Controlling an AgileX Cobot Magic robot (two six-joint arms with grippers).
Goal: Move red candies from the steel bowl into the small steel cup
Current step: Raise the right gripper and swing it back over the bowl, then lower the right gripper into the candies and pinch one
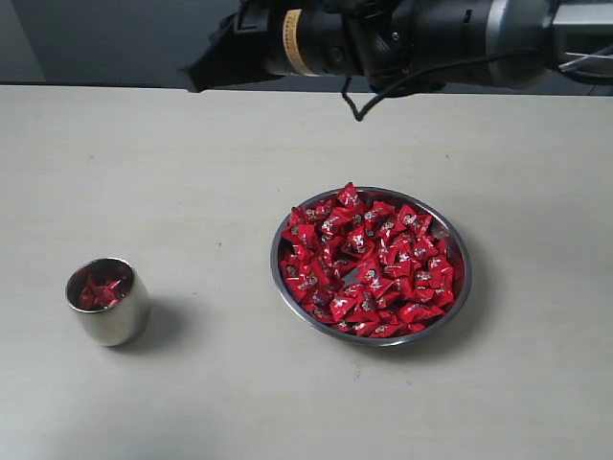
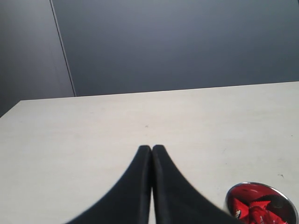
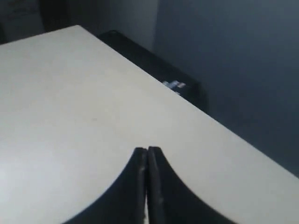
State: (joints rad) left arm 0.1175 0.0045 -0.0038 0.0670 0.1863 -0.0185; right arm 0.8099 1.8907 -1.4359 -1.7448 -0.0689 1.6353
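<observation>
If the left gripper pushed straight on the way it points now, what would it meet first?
Likely just bare table: the left gripper, shut, aims across it, with the small steel cup off that line. Depth is unclear.

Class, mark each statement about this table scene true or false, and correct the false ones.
1. The wide shiny steel bowl is heaped with red foil-wrapped candies. True.
2. The small polished steel cup is empty. False: it holds some red candies.
3. The cup touches the bowl. False: they stand apart on the pale table.
4. The right pincer is shut. True.
5. The left pincer gapes open. False: it is shut.
</observation>
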